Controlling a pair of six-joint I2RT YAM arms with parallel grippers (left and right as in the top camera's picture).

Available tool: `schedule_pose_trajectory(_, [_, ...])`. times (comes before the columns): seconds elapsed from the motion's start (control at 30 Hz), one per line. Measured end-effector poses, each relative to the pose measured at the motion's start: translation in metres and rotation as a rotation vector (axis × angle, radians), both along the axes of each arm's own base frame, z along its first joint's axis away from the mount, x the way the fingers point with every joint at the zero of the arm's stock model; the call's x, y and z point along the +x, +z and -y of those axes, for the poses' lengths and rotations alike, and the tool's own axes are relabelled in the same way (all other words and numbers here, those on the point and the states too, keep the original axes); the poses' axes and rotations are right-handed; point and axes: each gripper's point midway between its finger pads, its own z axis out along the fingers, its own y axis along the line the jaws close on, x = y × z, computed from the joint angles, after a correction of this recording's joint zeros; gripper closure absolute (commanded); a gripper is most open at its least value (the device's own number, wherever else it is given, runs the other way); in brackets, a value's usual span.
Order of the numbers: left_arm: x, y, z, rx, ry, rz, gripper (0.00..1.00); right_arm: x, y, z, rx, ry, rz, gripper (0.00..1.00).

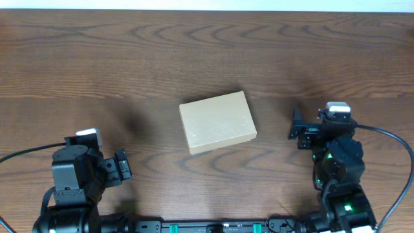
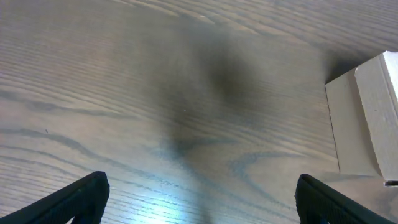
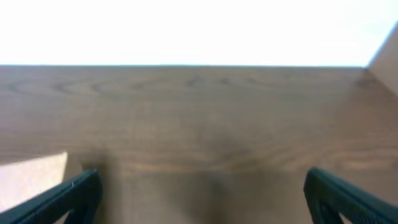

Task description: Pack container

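- Closed box [image 1: 217, 122] flat on table [image 1: 97, 65], frame centre, slightly skewed.
- At lower left, left gripper [image 1: 122, 166]: jaws wide, empty, well apart from box.
- At right, right gripper [image 1: 298, 123]: jaws wide, empty, near box, not touching.

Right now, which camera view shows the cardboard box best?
The overhead view: the whole box is visible, with its full outline on the table. The left wrist view shows only one end of the box at the right edge. The right wrist view shows only a blurred tan piece of the box at the lower left.
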Motion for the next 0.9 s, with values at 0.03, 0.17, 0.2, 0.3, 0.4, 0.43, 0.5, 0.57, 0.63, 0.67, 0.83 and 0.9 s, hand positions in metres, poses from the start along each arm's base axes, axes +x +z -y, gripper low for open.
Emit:
schedule_pose_trajectory(0.03, [0.0,0.0,0.0,-0.001,0.0,0.0,0.05,0.003,-0.002,-0.002,0.007,0.011,0.028,0.01])
schedule_pose_trajectory(0.17, [0.0,0.0,0.0,-0.001,-0.001,0.0,0.05,0.004,-0.011,-0.007,0.024,0.034,0.111,0.01])
schedule_pose_trajectory(0.2, [0.0,0.0,0.0,-0.001,-0.001,0.0,0.05,0.001,-0.011,-0.007,0.024,0.039,0.135,0.01])
schedule_pose_trajectory(0.3, [0.0,0.0,0.0,-0.001,-0.001,0.0,0.05,-0.008,-0.003,-0.006,0.01,0.046,0.2,0.01])
schedule_pose_trajectory(0.4, [0.0,0.0,0.0,-0.001,-0.001,0.0,0.05,-0.015,0.014,-0.003,-0.018,0.049,0.269,0.01])
schedule_pose_trajectory(0.43, [0.0,0.0,0.0,-0.001,-0.001,0.0,0.05,-0.018,0.019,-0.002,-0.028,0.048,0.289,0.01])
schedule_pose_trajectory(0.5, [0.0,0.0,0.0,-0.001,-0.001,0.0,0.05,-0.022,0.027,0.002,-0.051,0.041,0.323,0.01])
schedule_pose_trajectory(0.57, [0.0,0.0,0.0,-0.001,-0.001,0.0,0.05,-0.026,0.032,0.004,-0.073,0.037,0.343,0.01])
schedule_pose_trajectory(0.63, [0.0,0.0,0.0,-0.001,-0.001,0.0,0.05,-0.029,0.035,0.006,-0.088,0.033,0.353,0.01])
schedule_pose_trajectory(0.67, [0.0,0.0,0.0,-0.001,-0.001,0.0,0.05,-0.031,0.036,0.007,-0.094,0.031,0.359,0.01])
schedule_pose_trajectory(0.83, [0.0,0.0,0.0,-0.001,-0.001,0.0,0.05,-0.036,0.038,0.012,-0.115,0.018,0.38,0.01])
schedule_pose_trajectory(0.9, [0.0,0.0,0.0,-0.001,-0.001,0.0,0.05,-0.036,0.032,0.013,-0.119,0.023,0.383,0.01])
